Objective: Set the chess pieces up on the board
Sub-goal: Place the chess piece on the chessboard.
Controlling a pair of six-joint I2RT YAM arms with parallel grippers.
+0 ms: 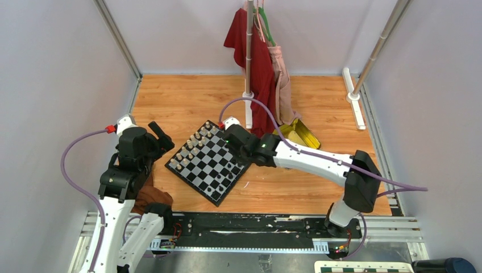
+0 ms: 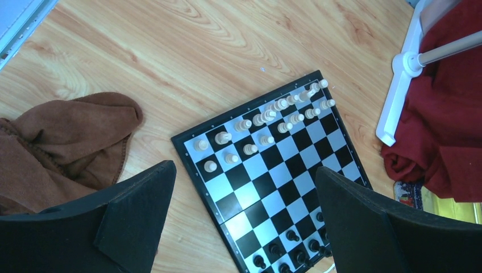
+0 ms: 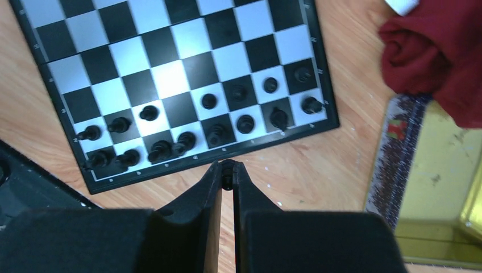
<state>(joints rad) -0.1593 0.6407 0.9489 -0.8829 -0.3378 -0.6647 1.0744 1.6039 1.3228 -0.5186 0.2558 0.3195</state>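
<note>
right end effector (image 3: 227,172) clamps what looks like a black piece (image 3: 227,166) over the counter (image 3: 295,170), beside the board (image 3: 170,79). left end effector (image 2: 244,187) gapes empty. black rows (image 3: 245,122) nearly full; cream rows (image 2: 267,116) beyond filled.

Blk piece (image 3: 227,166) in R gripper (image 3: 227,172)

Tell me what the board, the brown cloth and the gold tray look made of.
The board: likely plastic or coated card, glossy, since light glares off its squares. The brown cloth: soft fabric, matte, lying in rumpled folds. The gold tray: apparently metal, shiny with scuff marks.
</note>
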